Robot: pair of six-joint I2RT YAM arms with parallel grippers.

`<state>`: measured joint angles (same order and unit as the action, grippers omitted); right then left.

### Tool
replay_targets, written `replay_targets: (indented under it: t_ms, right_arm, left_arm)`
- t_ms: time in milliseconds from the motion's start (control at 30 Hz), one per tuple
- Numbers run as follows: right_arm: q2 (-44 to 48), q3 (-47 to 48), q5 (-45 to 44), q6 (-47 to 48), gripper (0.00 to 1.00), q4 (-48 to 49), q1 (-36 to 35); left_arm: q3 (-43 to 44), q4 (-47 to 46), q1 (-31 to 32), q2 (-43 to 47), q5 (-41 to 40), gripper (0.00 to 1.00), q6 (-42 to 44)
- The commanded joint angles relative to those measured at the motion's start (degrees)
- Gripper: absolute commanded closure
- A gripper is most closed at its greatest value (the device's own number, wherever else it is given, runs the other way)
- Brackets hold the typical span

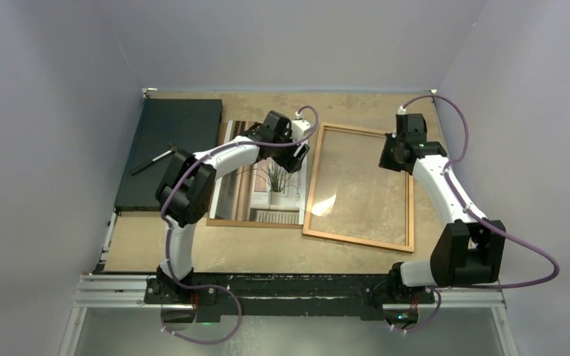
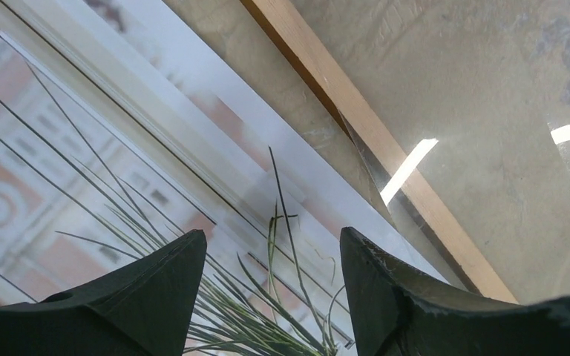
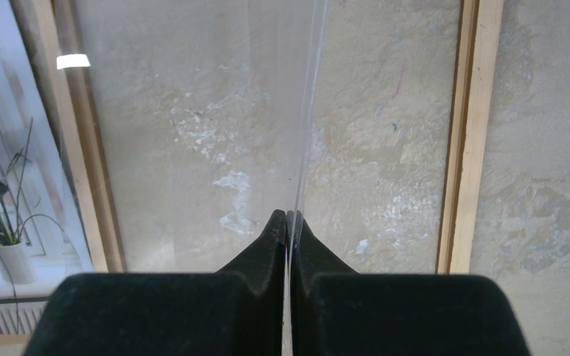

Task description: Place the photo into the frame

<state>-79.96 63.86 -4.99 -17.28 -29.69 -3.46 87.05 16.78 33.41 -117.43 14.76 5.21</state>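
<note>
Photo [image 1: 263, 196] lies flat, long axis near-to-far, top at the far end.

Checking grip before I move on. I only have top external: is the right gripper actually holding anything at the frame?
Observer: Yes. The right wrist view shows the right gripper shut on the edge of the clear glass pane.
Operator: Left one?
Observer: The left gripper is open above the photo, with nothing between its fingers.
Operator: Photo touching the frame?
Observer: No. The left wrist view shows a strip of bare table between the photo's edge and the frame.
</note>
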Motion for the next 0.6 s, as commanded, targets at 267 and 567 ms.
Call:
replay_targets:
  t_ms: [267, 567]
  right_arm:
    - [3.2, -0.5, 4.1, 2.7, 1.00, -4.7, -0.4]
    - [5.1, -0.3, -0.2, 2.2, 1.00, -6.3, -0.4]
  left_arm:
    - [-5.6, -4.0, 2.2, 3.3, -1.4, 0.35, 3.5]
    - [-9.8, -5.3, 4.4, 6.5, -0.5, 0.35, 6.0]
